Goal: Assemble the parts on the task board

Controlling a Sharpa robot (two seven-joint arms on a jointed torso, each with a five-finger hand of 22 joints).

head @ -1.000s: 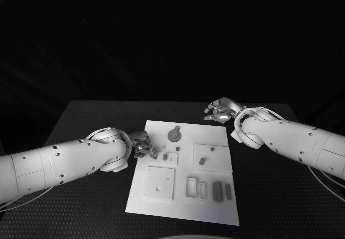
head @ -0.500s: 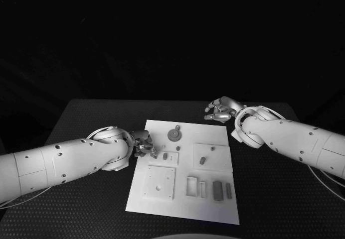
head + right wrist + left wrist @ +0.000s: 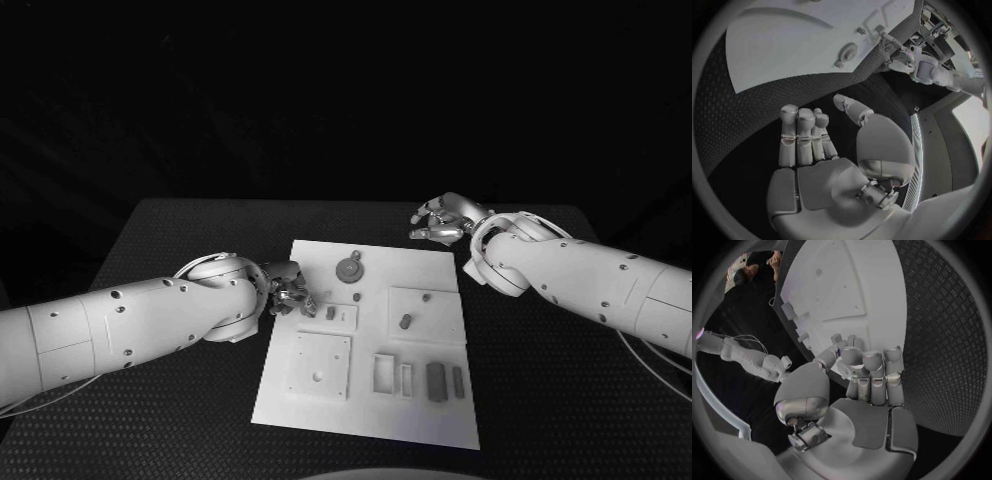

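The black table point(image 3: 173, 400) carries everything, and the white task board point(image 3: 433, 420) lies in its middle, long side running from the near edge toward the far edge.

The left arm point(image 3: 116, 330) comes in along the board's left edge, and the right arm point(image 3: 591, 280) reaches toward the board's far right corner.

The left hand point(image 3: 289, 296) sits at the board's left edge, about halfway along it. In the left wrist view its fingers point(image 3: 873, 371) are curled in close together over that edge, with the thumb beside them; whether they pinch a small part there I cannot tell.

The right hand point(image 3: 441, 221) is over the bare table just beyond the board's far right corner. In the right wrist view its fingers point(image 3: 801, 135) lie side by side, half bent, the thumb apart from them, and nothing is in the palm.

On the board, a raised square plate point(image 3: 320, 367) lies near the left edge toward the near end, and another square plate point(image 3: 427, 315) lies by the right edge. A round part point(image 3: 349, 268) sits near the far edge. A dark upright block point(image 3: 436, 383) stands among narrow slots near the near right corner. A small peg point(image 3: 405, 322) stands on the right plate.
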